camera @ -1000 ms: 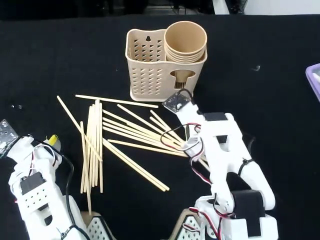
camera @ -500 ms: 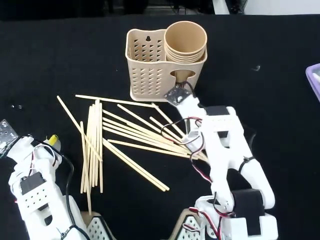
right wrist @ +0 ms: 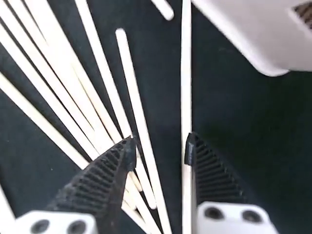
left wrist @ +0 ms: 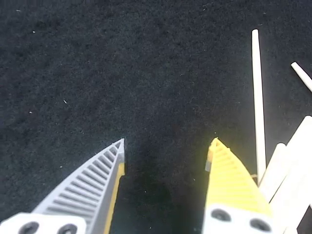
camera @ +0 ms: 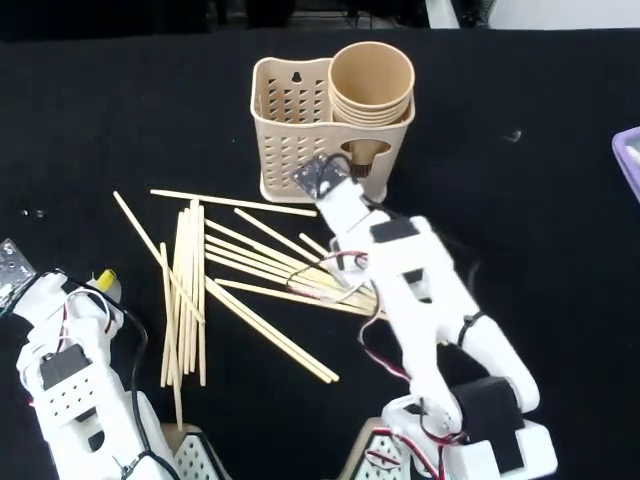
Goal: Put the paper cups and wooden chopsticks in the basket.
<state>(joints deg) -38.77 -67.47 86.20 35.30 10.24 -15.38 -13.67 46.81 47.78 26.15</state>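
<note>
On the black cloth-covered table, toward the middle of the far edge: a beige perforated plastic basket with two compartments, standing upright. A stack of tan paper cups sits in the compartment nearer the right edge. The other compartment looks unfilled, though its floor is hidden.

Pale wooden chopsticks lie loose on the cloth in front of the basket, spread from table centre toward the left edge. Most are roughly parallel, a few crossed.

At the right edge: the corner of a lilac tray. Room behind the far edge is dark, nothing legible.

White right arm rises from the near edge right of centre and stretches toward the basket, wrist just before the basket's front wall. Right gripper: black jaws parted to a moderate gap, low over the chopsticks, one stick running between the tips, another along one finger; nothing clamped.

White left arm folded at the near-left corner. Left gripper: jaws wide apart over bare cloth, chopstick ends just beside its yellow finger
</note>
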